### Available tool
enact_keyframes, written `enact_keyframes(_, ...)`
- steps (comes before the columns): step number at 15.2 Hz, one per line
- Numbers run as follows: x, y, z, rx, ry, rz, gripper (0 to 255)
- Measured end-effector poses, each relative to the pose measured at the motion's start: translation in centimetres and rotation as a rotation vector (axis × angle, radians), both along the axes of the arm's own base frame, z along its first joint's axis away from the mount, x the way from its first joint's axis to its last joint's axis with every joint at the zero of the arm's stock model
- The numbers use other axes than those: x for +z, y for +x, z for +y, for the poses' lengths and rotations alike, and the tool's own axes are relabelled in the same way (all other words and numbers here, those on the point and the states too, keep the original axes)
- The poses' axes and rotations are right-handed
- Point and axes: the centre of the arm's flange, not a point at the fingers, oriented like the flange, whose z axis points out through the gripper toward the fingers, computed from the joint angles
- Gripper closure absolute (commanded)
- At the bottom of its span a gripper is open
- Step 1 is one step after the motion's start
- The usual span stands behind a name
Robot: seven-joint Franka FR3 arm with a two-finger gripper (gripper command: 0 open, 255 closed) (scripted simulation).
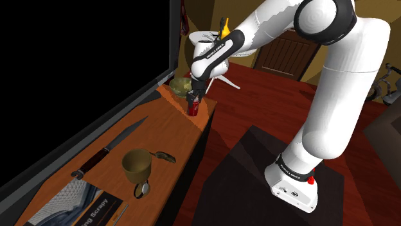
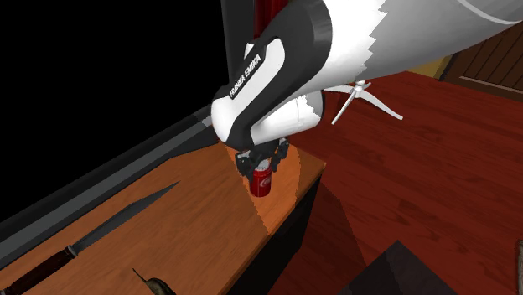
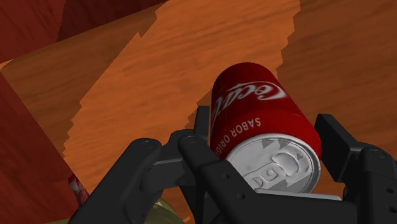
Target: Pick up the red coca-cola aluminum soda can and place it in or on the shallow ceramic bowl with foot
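A red Coca-Cola can [image 1: 192,106] stands upright near the far end of the wooden table [image 1: 160,131], close to that table's edge on the shoulder view's right. My gripper [image 1: 195,97] comes down on it from above. In the wrist view both black fingers [image 3: 198,141] press against the sides of the can [image 3: 261,118] near its silver top, so my gripper [image 3: 264,137] is shut on it. From the second exterior view the can [image 2: 261,180] still appears to rest on the wood under the gripper [image 2: 261,157]. An olive shallow bowl [image 1: 181,84] sits just beyond the can.
On the nearer part of the table lie a long knife [image 1: 109,149], an olive mug [image 1: 136,165], a small dark object [image 1: 164,155] and a book [image 1: 83,207]. A large black screen [image 1: 83,58] borders the table. A white tripod stand [image 1: 222,77] is on the red floor.
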Motion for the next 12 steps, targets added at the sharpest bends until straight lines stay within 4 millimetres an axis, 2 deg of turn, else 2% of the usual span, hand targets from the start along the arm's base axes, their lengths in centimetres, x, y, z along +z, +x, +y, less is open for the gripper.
enact_keyframes(12, 6.3, -0.1, 0.0, 0.000, 0.000, 0.000, 255)
